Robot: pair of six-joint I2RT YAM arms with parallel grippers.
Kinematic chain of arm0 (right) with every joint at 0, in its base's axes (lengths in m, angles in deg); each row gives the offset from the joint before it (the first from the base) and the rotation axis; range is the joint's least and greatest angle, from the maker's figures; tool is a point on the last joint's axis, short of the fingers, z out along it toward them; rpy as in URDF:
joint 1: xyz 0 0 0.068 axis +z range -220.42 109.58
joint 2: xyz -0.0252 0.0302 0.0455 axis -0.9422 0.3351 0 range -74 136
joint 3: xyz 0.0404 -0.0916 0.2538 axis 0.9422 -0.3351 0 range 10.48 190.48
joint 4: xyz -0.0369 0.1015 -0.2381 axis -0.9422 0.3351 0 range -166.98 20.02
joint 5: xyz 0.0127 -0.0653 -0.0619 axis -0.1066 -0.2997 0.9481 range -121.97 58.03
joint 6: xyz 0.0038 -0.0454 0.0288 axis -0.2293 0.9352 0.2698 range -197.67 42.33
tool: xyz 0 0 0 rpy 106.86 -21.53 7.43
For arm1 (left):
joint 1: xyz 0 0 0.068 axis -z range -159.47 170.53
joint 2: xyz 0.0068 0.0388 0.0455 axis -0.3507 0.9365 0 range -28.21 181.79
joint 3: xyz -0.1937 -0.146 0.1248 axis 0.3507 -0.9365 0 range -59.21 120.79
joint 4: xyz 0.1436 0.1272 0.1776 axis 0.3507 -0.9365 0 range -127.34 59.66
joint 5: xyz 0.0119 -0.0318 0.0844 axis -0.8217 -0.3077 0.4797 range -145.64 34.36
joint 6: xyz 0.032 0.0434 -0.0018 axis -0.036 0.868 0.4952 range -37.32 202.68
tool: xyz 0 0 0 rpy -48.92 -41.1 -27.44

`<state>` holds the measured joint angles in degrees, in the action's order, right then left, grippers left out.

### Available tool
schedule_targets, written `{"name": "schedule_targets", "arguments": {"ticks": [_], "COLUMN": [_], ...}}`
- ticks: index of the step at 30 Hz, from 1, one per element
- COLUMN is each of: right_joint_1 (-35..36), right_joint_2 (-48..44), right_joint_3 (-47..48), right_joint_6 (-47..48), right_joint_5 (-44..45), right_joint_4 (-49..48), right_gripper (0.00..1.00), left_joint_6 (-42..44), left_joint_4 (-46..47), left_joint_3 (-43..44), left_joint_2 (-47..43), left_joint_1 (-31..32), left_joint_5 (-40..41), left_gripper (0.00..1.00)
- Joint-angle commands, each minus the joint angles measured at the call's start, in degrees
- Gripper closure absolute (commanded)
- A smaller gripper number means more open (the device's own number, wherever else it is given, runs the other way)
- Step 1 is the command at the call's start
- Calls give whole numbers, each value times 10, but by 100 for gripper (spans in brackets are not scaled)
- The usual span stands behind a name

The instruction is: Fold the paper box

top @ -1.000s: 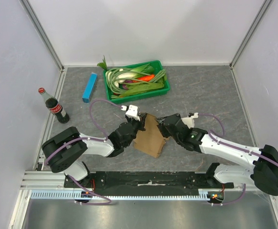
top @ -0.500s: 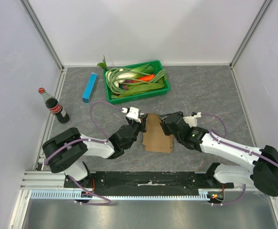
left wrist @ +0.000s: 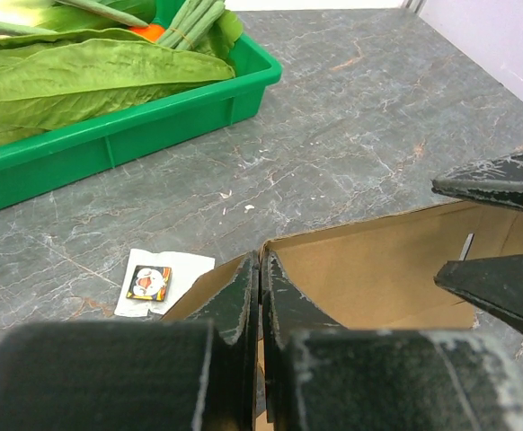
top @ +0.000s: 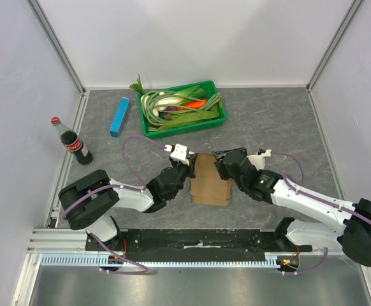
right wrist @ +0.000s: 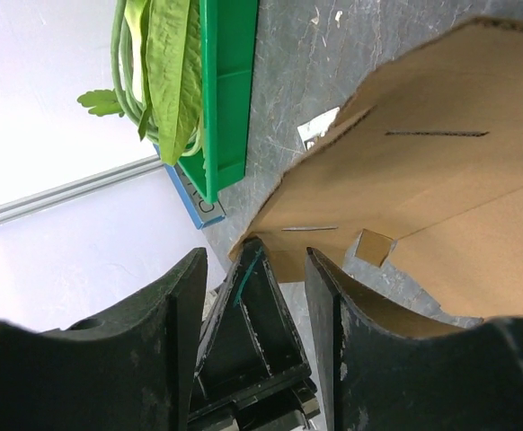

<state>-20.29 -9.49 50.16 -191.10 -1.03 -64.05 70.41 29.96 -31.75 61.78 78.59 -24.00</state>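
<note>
The paper box (top: 211,180) is a partly opened brown cardboard piece held up between my two grippers at the table's near middle. My left gripper (top: 189,171) is shut on its left edge; in the left wrist view the closed fingertips (left wrist: 260,267) pinch the cardboard rim (left wrist: 378,265). My right gripper (top: 221,167) is open at the box's right side. In the right wrist view its gripper (right wrist: 257,269) stands part open, the cardboard (right wrist: 441,171) lies ahead and the left gripper's fingers show between its own. The right gripper's fingers (left wrist: 504,180) straddle the box's far edge.
A green tray (top: 218,118) of vegetables stands at the back middle, a slim blue box (top: 119,116) to its left, a cola bottle (top: 72,141) at the far left. A tiny white card (left wrist: 158,280) lies on the table just left of the box.
The box has swung from askew to squarer between the grippers. Both grippers shifted slightly with it; little moved in the last half second.
</note>
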Motion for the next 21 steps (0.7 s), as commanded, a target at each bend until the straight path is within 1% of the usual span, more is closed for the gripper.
{"name": "schedule_targets", "arguments": {"ticks": [1, 9, 13, 16, 20, 21], "right_joint_1": [-9, -24, -26, -25, -27, -26], "right_joint_2": [-3, 19, 26, 28, 29, 30], "right_joint_3": [11, 22, 22, 19, 12, 10], "right_joint_6": [-169, -179, -182, -185, -187, -188], "right_joint_5": [33, 21, 16, 13, 11, 10], "right_joint_4": [0, -3, -4, -10, -20, -21], "right_gripper": [45, 51, 52, 56, 65, 66], "left_joint_6": [25, 50, 53, 59, 61, 59], "left_joint_4": [33, 54, 61, 66, 70, 71], "left_joint_3": [12, 7, 6, 6, 5, 4], "left_joint_2": [2, 4, 6, 10, 16, 17], "left_joint_1": [9, 18, 21, 24, 26, 26], "left_joint_5": [22, 25, 26, 28, 32, 32], "left_gripper": [98, 98, 98, 98, 98, 98]}}
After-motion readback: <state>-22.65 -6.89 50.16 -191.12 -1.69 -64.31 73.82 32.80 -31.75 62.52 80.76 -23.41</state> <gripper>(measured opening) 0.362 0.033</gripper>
